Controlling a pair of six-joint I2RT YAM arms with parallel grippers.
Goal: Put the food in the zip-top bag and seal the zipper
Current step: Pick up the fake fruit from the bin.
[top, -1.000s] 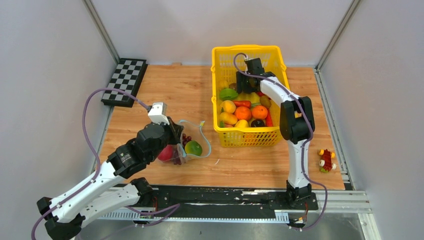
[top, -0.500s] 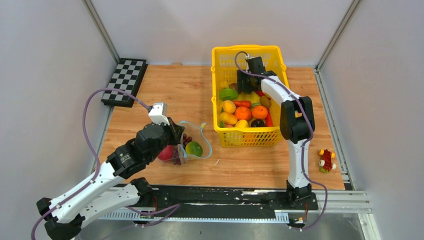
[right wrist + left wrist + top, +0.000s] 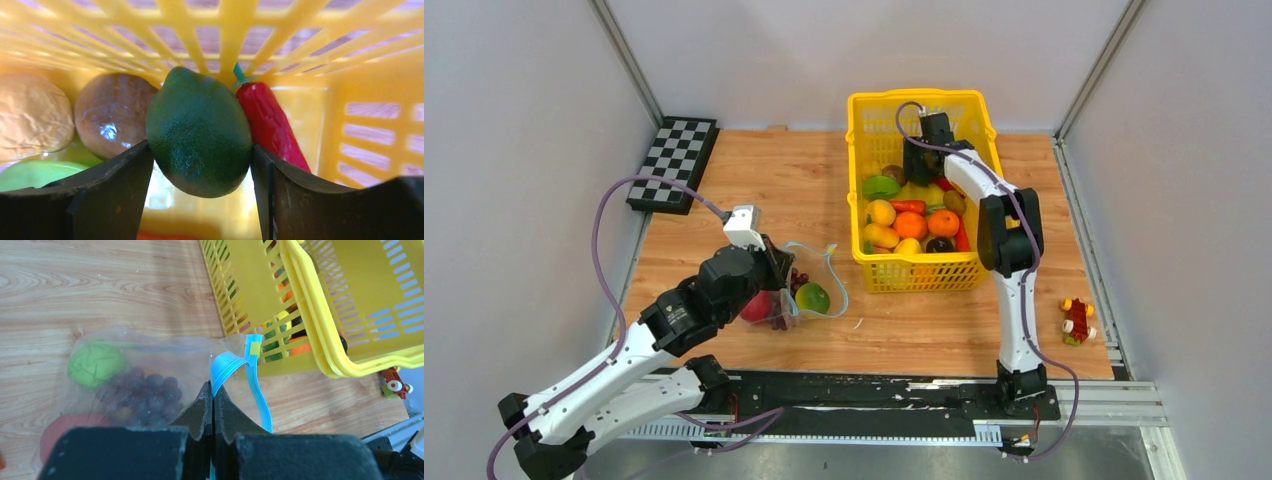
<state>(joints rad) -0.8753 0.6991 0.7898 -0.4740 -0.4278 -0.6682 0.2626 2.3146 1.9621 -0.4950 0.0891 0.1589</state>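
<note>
1. L gripper: jaws shut tight, pinching one lip of the zipper and holding it lifted.
2. Zip-top bag: lay on table just left of yellow basket, at L arm's tip. Mouth gaped, unsealed. Contents: green ball, grapes, red item.
3. R gripper: deep in basket by far wall. Jaws stood wide, fingers against both flanks of dark green fruit; looked gripped.
4. Neighbours: brown round item touched fruit on one side, red chilli on the other.
5. Step in hand (est.): lift fruit out of basket, carry to bag.
6. Handling notes:
   - Raise straight up first; clear neighbours, mesh wall & rim before swinging across.
   - Fruit is round & smooth, so may roll out of pads. Move slow, no jerks.
   - L gripper should hold the lip high so mouth gapes.
   - Release low, inside the mouth, not on the teal strip.
7. Seal: not begun.
</note>
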